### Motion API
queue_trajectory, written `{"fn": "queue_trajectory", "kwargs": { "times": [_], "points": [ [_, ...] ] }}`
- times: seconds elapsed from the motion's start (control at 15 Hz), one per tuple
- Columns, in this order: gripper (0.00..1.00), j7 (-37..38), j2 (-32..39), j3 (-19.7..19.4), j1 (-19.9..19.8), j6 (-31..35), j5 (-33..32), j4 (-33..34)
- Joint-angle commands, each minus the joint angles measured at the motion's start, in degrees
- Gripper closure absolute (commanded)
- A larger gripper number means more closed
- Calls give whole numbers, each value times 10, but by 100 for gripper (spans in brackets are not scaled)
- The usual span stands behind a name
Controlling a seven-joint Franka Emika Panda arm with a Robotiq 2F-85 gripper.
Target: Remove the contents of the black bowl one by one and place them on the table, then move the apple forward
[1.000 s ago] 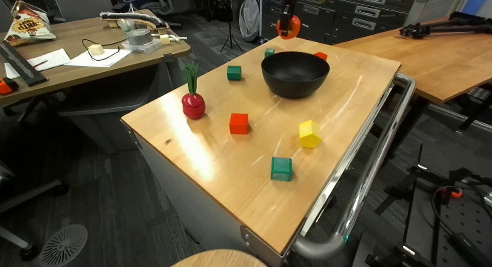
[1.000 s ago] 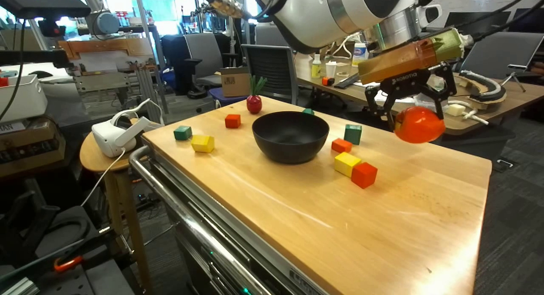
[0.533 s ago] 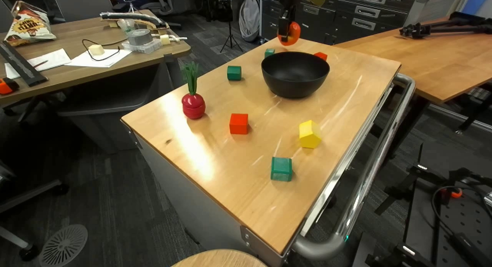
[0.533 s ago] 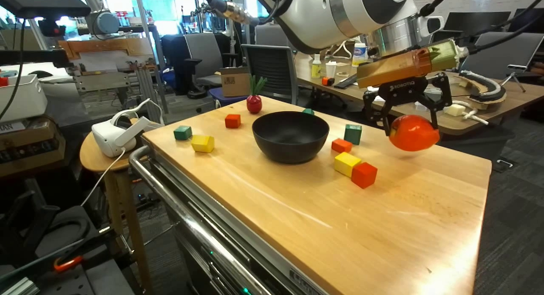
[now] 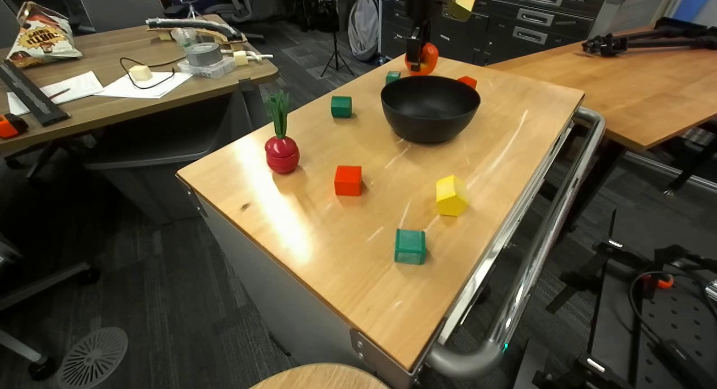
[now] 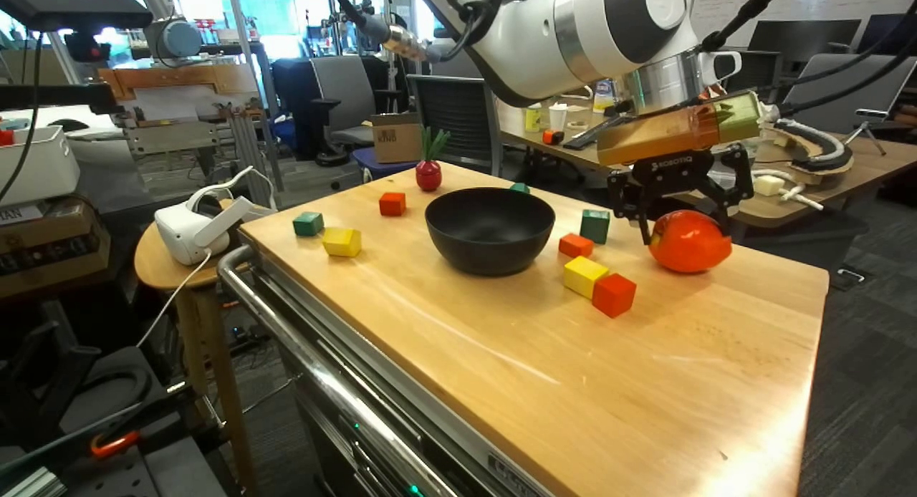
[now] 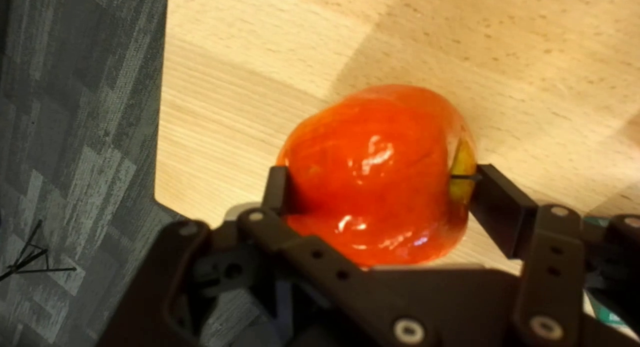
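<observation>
- Going by an exterior view, left end: green cube (image 6: 308, 224), yellow block (image 6: 342, 242) and orange-red cube (image 6: 392, 204), loose on the table (image 6: 688, 354). Light, stiff wood, I'd guess, so grab opposite flat faces.
- Far side, next along: dark red fruit (image 6: 428, 176), standing stem up. Looks hard and slick; pinch the round body, the leafy top would probably flop.
- Middle: black bowl (image 6: 489, 232), too wide to span imo, so take one wall at the rim. A second green cube (image 6: 521, 187) peeks out on its far side.
- Right of that, a bit nearer: second yellow block (image 6: 584, 274) and red cube (image 6: 614, 295) right beside it. Flat faces, easy grabs.
- Far right: the apple (image 6: 690, 246), low at the table; can't tell if it's touching the wood. The gripper (image 7: 380, 184) has it clamped, fingers (image 7: 501, 207) pressed on opposite sides, one about at what looks like the stem end. Shiny, so probably slippery; likely a light, stiff fake. Across the middle is a good hold, though that stem dimple might mean patchy contact and some rolling.
</observation>
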Motion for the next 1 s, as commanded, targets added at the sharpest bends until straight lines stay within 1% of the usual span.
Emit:
{"fn": "queue_trajectory", "kwargs": {
  "times": [0.0,0.13,0.2,0.27,0.4,0.47,0.6,0.73,0.8,0.93],
  "points": [
    [0,0,-18,2,2,2,9,-7],
    [0,-3,-35,3,4,3,7,-16],
    [0,-11,-52,6,4,-11,10,-25],
    [0,-16,-72,8,5,-17,10,-39],
    [0,-51,-131,28,-3,-36,29,-81],
    [0,-88,-162,43,-13,-47,50,-102],
    [0,-157,-216,61,-28,-62,102,-136],
    [0,-196,-276,61,-36,-70,167,-177],
    [0,-152,-201,42,-10,-65,124,-111],
    [0,-179,-249,38,-13,-75,153,-145]
  ]
}}
